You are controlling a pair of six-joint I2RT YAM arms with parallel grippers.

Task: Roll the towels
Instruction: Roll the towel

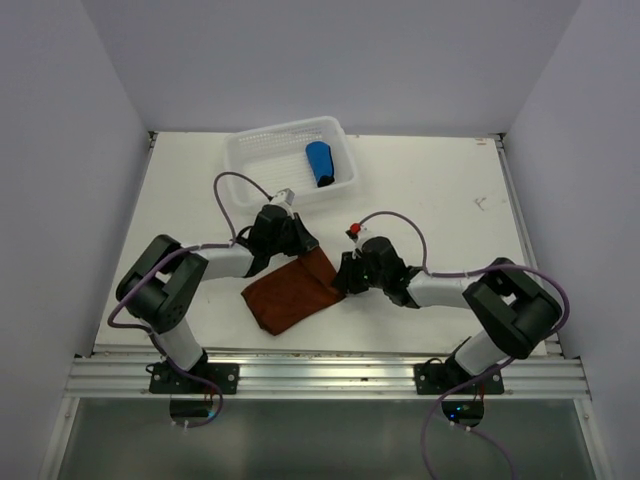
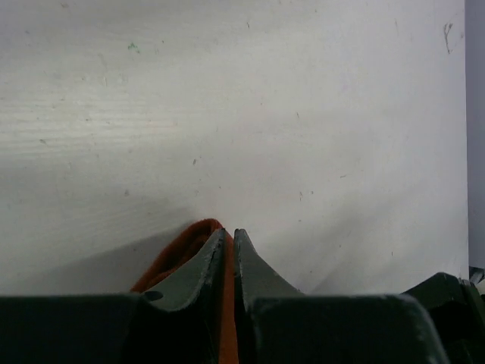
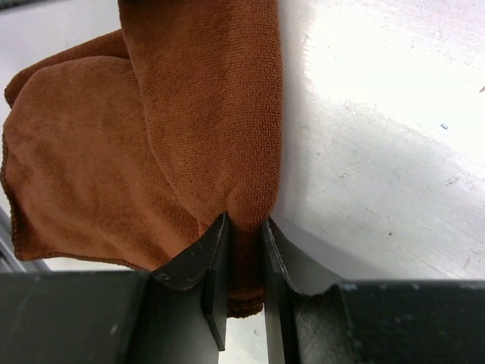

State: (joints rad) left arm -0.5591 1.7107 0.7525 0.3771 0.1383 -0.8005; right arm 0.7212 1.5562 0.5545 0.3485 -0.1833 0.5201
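Rust-brown towel, edges clamped in left pincer and right pincer; bare table beyond.

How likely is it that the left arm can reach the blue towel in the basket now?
Probably yes, but not at once. The blue towel lies in the open basket just beyond the left gripper, nothing between them. But that gripper is shut on the brown towel and must release it first.

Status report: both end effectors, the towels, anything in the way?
Left end effector shut on rust-brown cloth towel; right end effector shut on its fold. Bright blue rolled towel in white plastic mesh basket, clear of both arms.
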